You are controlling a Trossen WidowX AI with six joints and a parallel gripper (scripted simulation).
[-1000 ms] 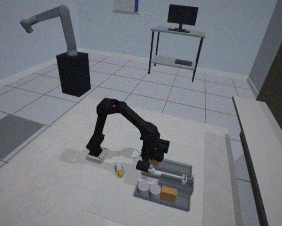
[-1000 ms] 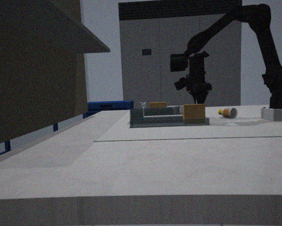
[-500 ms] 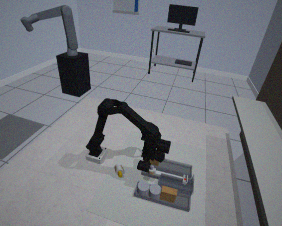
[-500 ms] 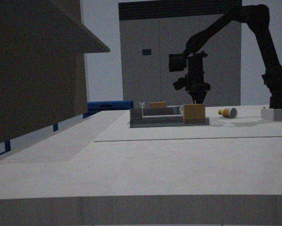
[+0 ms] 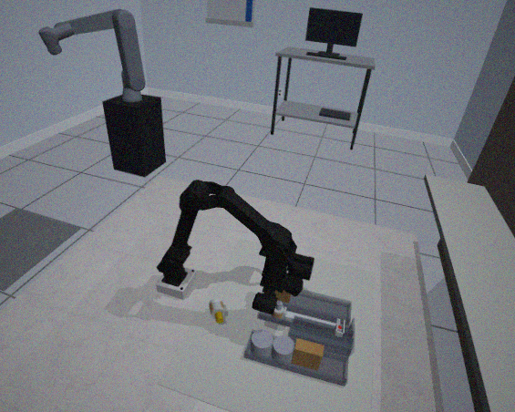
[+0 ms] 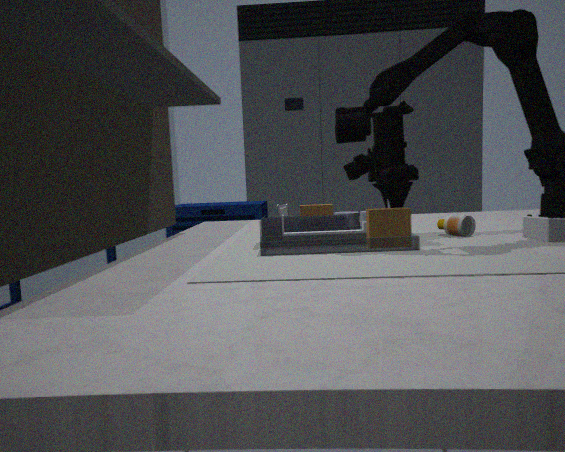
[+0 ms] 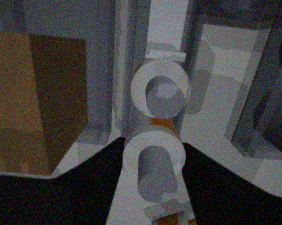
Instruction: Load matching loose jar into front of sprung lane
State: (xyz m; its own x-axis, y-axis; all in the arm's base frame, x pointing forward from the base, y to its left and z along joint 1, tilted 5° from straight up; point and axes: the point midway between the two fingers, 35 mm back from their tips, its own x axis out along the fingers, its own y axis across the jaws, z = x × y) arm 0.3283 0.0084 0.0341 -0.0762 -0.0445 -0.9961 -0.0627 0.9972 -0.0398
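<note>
My gripper (image 7: 152, 145) (image 6: 394, 205) is shut on a white jar (image 7: 136, 160) with a grey cap and an orange label, upright at the front of the sprung lane. A matching lane jar (image 7: 137, 89) (image 5: 280, 309) stands directly behind it, and the two look in contact or nearly so. The pusher plate (image 7: 166, 55) is behind the lane jar. The pusher's red-marked end (image 5: 340, 327) is toward the back of the rack. Whether the held jar's base is on the lane floor, and the low front stop, cannot be made out; the orange block hides both in the exterior view.
An orange block (image 5: 283, 296) (image 6: 388, 228) (image 7: 61, 99) stands in one side lane. The other side lane holds two grey cylinders (image 5: 262, 343) (image 5: 283, 348) and another orange block (image 5: 307, 354). A loose jar with a yellow cap (image 5: 219, 317) (image 6: 441, 224) lies between rack and arm base.
</note>
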